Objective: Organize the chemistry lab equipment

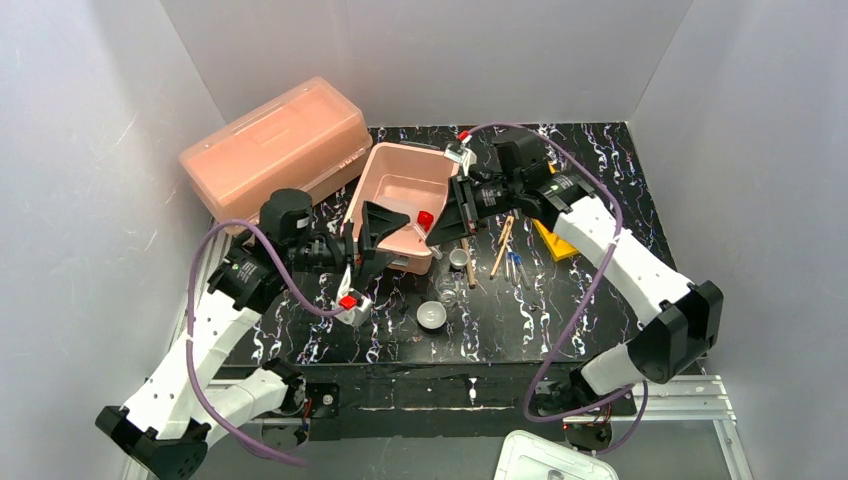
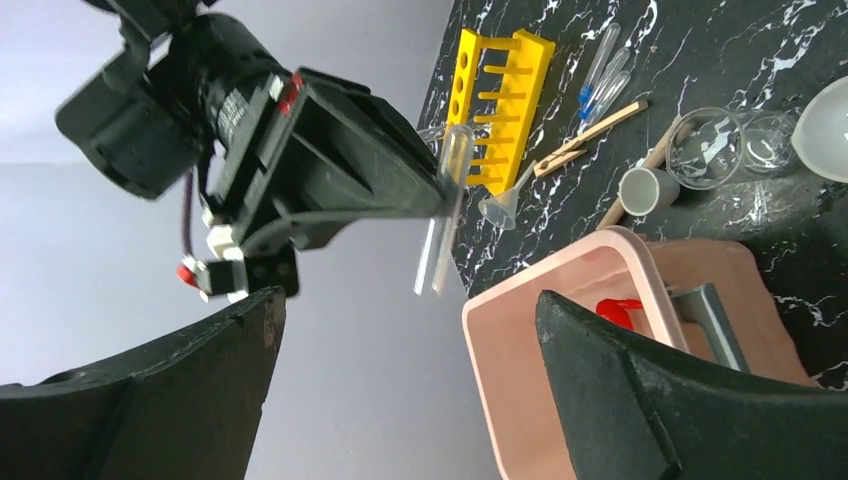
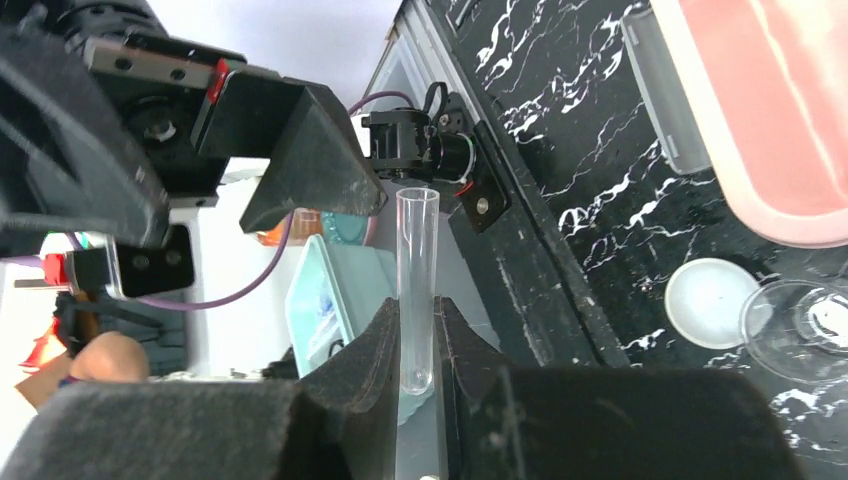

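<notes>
— Currently, where do we find the test tube (image 3: 417, 260)?
— We note it pinched in the right gripper (image 3: 417, 325), off the worktop (image 2: 720, 40) beside the pink tub (image 2: 500, 340); the left gripper (image 2: 408, 300) stands spread wide.

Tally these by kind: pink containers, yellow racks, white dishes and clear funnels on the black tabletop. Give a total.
pink containers: 2, the tub and the lidded box
yellow rack: 1
white dish: 1
clear funnel: 1
total: 5
</notes>
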Controlling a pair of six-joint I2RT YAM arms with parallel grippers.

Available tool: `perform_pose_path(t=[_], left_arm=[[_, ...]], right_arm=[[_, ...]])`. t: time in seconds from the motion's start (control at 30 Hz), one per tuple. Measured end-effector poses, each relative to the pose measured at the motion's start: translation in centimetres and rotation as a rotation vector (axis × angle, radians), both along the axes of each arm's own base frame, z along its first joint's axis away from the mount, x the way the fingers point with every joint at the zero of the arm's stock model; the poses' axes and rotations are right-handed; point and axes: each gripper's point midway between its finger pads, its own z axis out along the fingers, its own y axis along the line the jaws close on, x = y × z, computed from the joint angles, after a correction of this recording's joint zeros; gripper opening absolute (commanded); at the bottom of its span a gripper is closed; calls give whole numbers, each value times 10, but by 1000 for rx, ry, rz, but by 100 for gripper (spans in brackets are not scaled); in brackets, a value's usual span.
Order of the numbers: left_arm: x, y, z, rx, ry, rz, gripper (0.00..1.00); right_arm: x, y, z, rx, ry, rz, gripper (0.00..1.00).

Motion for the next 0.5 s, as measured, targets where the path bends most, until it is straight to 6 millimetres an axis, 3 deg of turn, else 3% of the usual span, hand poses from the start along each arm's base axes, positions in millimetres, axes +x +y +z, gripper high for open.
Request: perform_pose_path(t=[0.07, 0.23, 0.5], left_arm=[[3, -3, -3, 7, -24, -1, 87], [14, -7, -16, 28, -59, 34, 64], [28, -8, -26, 43, -88, 95, 59]], right_arm=[[0, 6, -6, -14, 50, 0, 5], [-2, 16, -3, 0, 125, -5, 2], [-2, 29, 7, 76, 229, 6, 1]])
